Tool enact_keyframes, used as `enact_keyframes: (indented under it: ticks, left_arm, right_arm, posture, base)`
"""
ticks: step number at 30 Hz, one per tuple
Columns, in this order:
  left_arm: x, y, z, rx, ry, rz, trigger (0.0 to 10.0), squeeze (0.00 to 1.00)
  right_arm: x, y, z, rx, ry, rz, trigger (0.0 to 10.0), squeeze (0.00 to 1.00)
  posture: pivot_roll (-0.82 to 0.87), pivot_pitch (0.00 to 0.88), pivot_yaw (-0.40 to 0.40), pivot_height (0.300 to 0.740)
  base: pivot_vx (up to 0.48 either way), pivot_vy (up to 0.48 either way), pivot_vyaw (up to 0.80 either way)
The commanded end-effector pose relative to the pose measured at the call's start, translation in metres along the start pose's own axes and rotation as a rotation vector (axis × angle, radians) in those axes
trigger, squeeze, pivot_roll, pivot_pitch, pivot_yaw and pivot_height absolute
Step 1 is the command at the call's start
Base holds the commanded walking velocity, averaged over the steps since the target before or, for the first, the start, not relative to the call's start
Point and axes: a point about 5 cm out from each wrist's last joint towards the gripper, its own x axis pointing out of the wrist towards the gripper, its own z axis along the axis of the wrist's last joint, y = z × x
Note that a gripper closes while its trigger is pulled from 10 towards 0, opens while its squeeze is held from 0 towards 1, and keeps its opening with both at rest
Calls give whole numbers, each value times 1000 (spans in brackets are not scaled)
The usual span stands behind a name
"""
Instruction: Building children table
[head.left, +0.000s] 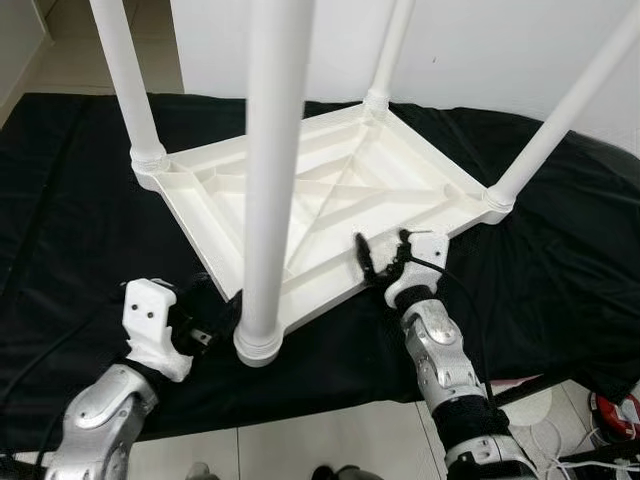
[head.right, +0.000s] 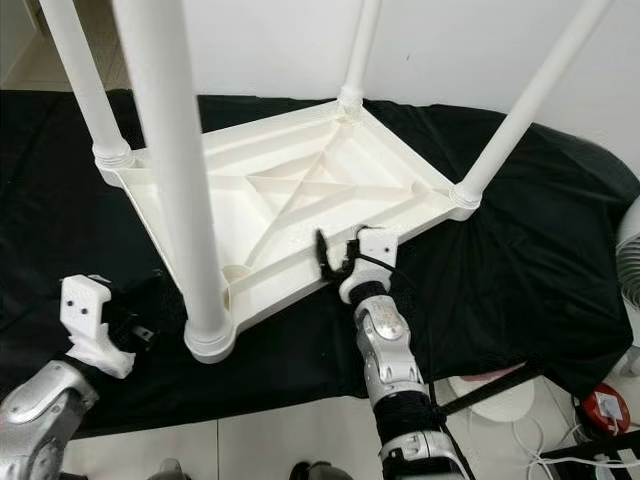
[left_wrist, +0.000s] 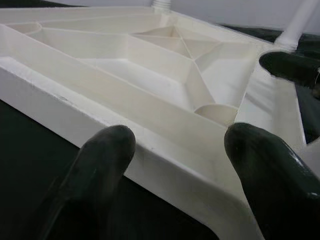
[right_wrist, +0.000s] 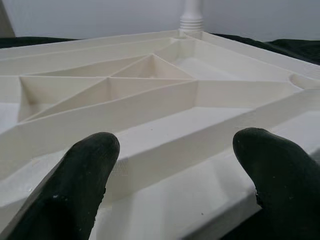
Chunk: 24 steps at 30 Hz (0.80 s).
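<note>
Underneath everything, a black cloth (head.left: 80, 220) covers a work table, and on it a white plastic children's table (head.left: 330, 200) lies upside down with its ribbed underside up and four white legs (head.left: 275, 180) standing up from the corners. At its near edge the right gripper (head.left: 385, 255) rests with fingers spread apart. Beside the near corner leg, the left gripper (left_wrist: 175, 145) faces the table's side rim, its fingers (left_wrist: 102, 150) likewise apart and holding nothing.

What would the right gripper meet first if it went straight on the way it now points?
Probably the near edge of the upturned white tabletop: the right gripper, fingers open, points straight at its rim, close ahead, though depth is uncertain.
</note>
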Motion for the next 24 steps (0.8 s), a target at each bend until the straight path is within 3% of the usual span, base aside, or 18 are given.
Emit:
enact_keyframes:
  ticks: [1,8,10,13,16,18,24]
  left_arm:
    - [7,-9,-13,-17,41,-15,10000,0]
    - [21,-7,-16,-46,30,87,10000,0]
    - [26,3,-12,-50,-10,183,10000,0]
    - [27,7,-10,-52,-25,216,10000,0]
    - [35,16,6,-51,-113,287,10000,0]
    - [40,15,11,-74,-147,283,10000,0]
    - [51,-4,2,-119,-106,221,10000,0]
  right_arm:
    - [1,-12,-5,-35,38,-79,10000,0]
    - [3,-25,-6,-28,53,-147,10000,0]
    - [3,-34,-9,-24,79,-194,10000,0]
    - [3,-38,-11,-20,89,-215,10000,0]
    - [2,-55,-16,-15,122,-333,10000,0]
    - [2,-60,-17,-10,128,-367,10000,0]
    - [3,-67,-21,64,147,-398,10000,0]
  posture:
    - [138,81,-107,740]
    - [128,77,-109,740]
    - [122,75,-114,740]
    - [122,75,-114,740]
    - [118,71,-117,740]
    - [118,69,-118,740]
    - [118,61,-113,740]
  base:
    - [0,0,0]
    - [0,0,0]
    - [0,0,0]
    - [0,0,0]
    - [0,0,0]
    - [0,0,0]
    - [0,0,0]
